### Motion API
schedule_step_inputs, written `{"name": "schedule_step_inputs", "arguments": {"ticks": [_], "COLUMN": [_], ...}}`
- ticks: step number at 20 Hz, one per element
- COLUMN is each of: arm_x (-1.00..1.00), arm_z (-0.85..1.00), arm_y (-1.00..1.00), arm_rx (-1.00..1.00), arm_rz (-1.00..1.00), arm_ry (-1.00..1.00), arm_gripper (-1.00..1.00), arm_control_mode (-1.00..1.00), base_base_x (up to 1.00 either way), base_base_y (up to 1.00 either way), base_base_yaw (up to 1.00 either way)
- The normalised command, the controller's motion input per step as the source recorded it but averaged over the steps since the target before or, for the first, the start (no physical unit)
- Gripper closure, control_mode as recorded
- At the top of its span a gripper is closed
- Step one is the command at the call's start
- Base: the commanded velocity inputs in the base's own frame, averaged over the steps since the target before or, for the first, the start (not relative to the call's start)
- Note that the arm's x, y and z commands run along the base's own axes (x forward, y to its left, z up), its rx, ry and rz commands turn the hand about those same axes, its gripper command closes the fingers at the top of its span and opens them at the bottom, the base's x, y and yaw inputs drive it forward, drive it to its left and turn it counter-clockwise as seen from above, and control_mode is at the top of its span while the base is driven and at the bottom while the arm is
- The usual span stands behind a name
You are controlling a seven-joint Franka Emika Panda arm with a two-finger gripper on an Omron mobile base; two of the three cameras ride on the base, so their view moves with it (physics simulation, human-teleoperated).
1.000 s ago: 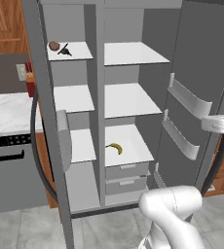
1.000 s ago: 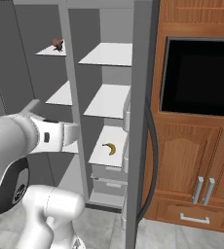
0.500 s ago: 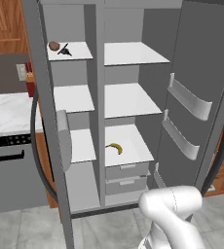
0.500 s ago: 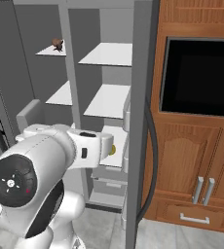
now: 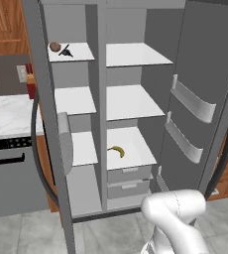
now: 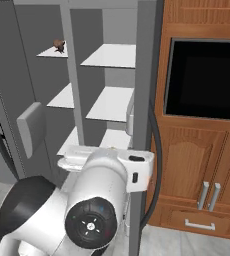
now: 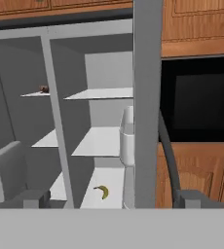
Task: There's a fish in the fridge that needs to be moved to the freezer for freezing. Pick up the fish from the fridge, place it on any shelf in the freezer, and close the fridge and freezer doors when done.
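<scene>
hand (image 7: 109, 197): wide open, empty | fish (image 5: 66, 51): top freezer (image 5: 76, 124) shelf (image 5: 72, 52), beside brown lump (image 5: 54, 47) | doors: open

The white arm is seen bent low in the left base view, rising from the bottom right; in the right base view its big round joint is seen close at the bottom, with the hand reaching forward above it; the gripper (image 7: 109, 199) is held wide open in the hand view, with one dark finger tip (image 7: 33, 198) at each side; nothing is held between the finger tips.
</scene>
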Motion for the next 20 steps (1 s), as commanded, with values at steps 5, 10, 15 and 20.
{"name": "schedule_step_inputs", "arguments": {"ticks": [5, 10, 15, 20], "arm_x": [0.04, 0.35, 0.4, 0.27], "arm_z": [-0.33, -0.51, -0.29, -0.23], "arm_y": [-0.4, -0.22, -0.4, -0.28], "arm_rx": [0.0, 0.0, 0.04, 0.02], "arm_rz": [0.1, 0.18, 0.25, 0.24], "arm_ry": [0.0, 0.0, -0.01, -0.02], "arm_gripper": [-1.0, -1.0, -1.0, -1.0], "arm_control_mode": [-1.0, -1.0, -1.0, -1.0], "base_base_x": [0.0, 0.0, 0.0, 0.0], "base_base_y": [0.0, 0.0, 0.0, 0.0], "base_base_yaw": [0.0, 0.0, 0.0, 0.0]}}
